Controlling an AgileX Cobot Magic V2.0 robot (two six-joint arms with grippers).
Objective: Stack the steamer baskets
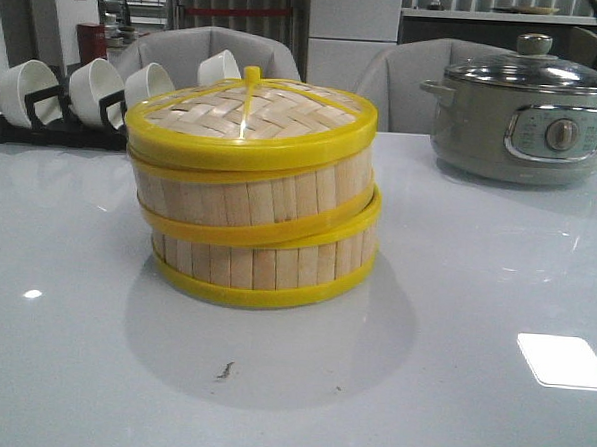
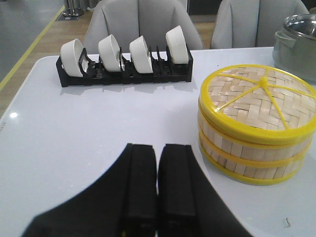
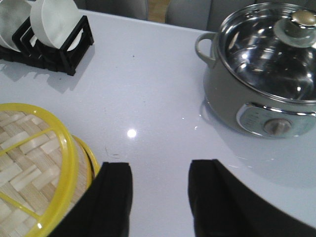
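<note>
1. Front view: two steamer baskets [image 1: 263,237] of pale vertical bamboo slats and glossy yellow rims stand stacked mid-table, the upper one sitting slightly askew, capped by a domed woven lid [image 1: 249,116]. White bowls [image 1: 95,88] stand on edge in a black rack [image 1: 43,130] at far left; a grey pot [image 1: 529,115] with a glass cover sits far right (its panel markings are unreadable).
2. Left wrist view: the left gripper [image 2: 158,185] hangs over bare white table [image 2: 74,133], black fingers pressed together, left of the stack.
3. Right wrist view: the right gripper [image 3: 160,195] hangs just right of the stack, fingers parted, holding nothing.
</note>
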